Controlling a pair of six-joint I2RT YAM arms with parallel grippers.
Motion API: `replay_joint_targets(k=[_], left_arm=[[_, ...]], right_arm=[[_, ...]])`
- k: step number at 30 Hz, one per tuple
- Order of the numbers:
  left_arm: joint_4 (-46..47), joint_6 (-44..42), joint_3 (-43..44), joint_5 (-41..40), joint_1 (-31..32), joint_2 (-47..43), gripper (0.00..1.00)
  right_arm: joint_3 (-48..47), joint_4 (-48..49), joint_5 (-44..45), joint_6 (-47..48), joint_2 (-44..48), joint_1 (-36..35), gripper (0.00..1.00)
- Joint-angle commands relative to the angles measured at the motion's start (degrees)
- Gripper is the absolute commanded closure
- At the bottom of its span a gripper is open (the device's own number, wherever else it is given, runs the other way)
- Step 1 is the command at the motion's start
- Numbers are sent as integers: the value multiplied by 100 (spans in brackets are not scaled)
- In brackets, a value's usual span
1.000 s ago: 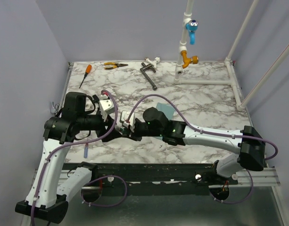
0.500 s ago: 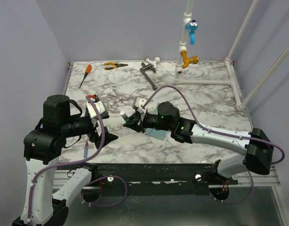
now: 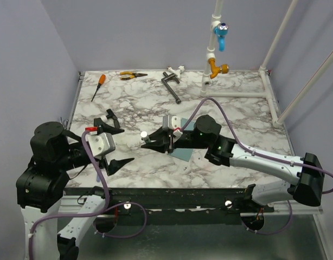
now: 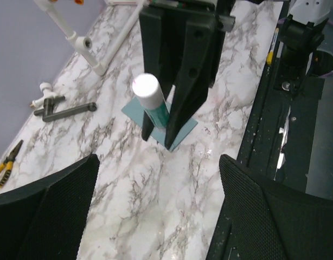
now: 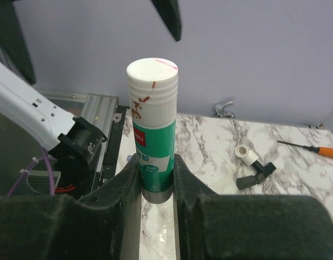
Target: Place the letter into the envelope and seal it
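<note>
Teal envelope [image 3: 181,154] lies flat on the marble table [image 3: 248,122], right under my right gripper [image 5: 154,179]. I see no letter anywhere, so I judge it is already inside. That gripper pinches a glue stick [image 4: 154,103] by its green base. The stick's long axis stands roughly upright across the fingers, white end up; I take that end for the cap, not yet off. My left gripper [image 4: 158,162] hangs spread wide, holding nothing, facing the white end from the side and a little apart from it. It is the nearer one to pull the cap.
</note>
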State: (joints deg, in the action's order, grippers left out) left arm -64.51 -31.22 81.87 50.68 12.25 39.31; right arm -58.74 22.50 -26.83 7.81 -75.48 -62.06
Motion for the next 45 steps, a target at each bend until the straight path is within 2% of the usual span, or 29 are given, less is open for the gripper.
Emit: replay_joint_targets(k=[1, 4, 7, 13, 15, 16, 23, 32, 37, 41, 45], left_arm=[[133, 7, 406, 291, 41, 620, 13], [-413, -438, 661, -86, 336, 919, 13], [-506, -562, 598, -600, 602, 1007, 12], [-1101, -1295, 620, -858, 1007, 1079, 11], [-1244, -1417, 631, -1024, 1171, 1147, 20], [-1238, -1423, 628, -1114, 1271, 1165, 23], [-910, -1457, 544, -1893, 1583, 1236, 30], [-686, -1585, 374, -1902, 1927, 1369, 33], [-652, -1549, 414, -1838, 1947, 1448, 46], [-658, -1549, 365, -1766, 1982, 1490, 52], [-677, -1545, 397, -1827, 2026, 1536, 75]], right_arm=[[-118, -543, -312, 907, 91, -186, 99], [-382, -1159, 456, 1393, -51, -378, 99], [-569, -1484, 1009, 1546, -232, -484, 99], [-704, -1454, 989, 1320, -341, -493, 99], [-774, -1519, 1085, 1311, -427, -497, 99], [-804, -1536, 1101, 1304, -462, -493, 99], [-886, -1575, 1061, 1293, -529, -496, 99], [-1009, -1642, 929, 1293, -660, -494, 100], [-895, -1529, 957, 1268, -569, -491, 99], [-954, -1598, 960, 1293, -618, -493, 99], [-943, -1585, 965, 1283, -615, -492, 99]])
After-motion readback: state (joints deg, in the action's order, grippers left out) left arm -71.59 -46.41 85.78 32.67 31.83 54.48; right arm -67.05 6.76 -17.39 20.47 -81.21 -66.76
